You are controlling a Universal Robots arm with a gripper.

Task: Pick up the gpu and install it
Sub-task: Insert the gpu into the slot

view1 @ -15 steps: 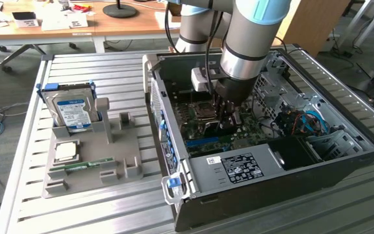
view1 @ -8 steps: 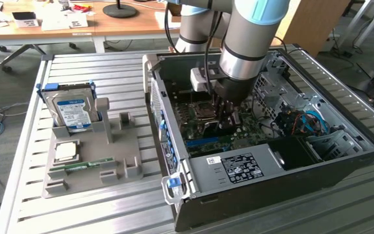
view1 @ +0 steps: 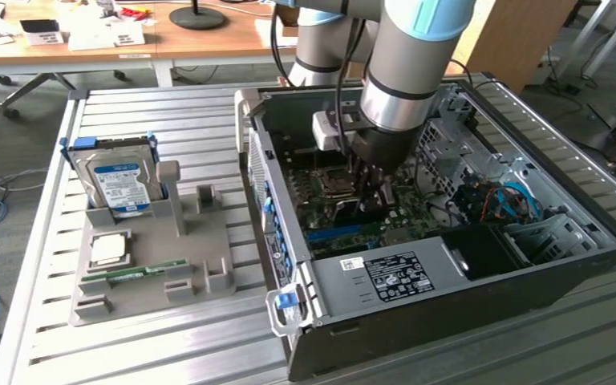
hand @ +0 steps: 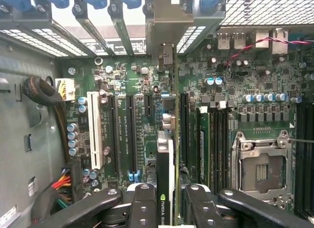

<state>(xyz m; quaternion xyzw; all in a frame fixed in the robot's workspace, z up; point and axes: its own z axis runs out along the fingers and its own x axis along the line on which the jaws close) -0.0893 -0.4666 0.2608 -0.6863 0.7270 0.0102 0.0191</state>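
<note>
My gripper (view1: pixel 378 191) reaches down into the open computer case (view1: pixel 394 281), just above the green motherboard (view1: pixel 335 220). In the wrist view the gpu (hand: pixel 166 159) stands on edge between my black fingers (hand: pixel 142 203), and my gripper (hand: pixel 167 206) is shut on it. It shows a dark face with a green logo label. The card runs along the board beside the black expansion slots (hand: pixel 131 135), and its silver bracket (hand: pixel 164 54) reaches the rear slot openings. I cannot tell whether its lower edge sits in a slot.
A grey fixture tray (view1: pixel 142 301) on the slatted table holds a blue-and-white hard drive (view1: pixel 121 180), a processor (view1: pixel 110 249) and a memory stick (view1: pixel 137 273). Inside the case are the processor socket (hand: pixel 260 171), a white slot (hand: pixel 95 135), a cable bundle (hand: pixel 41 90) and blue cables (view1: pixel 506 200).
</note>
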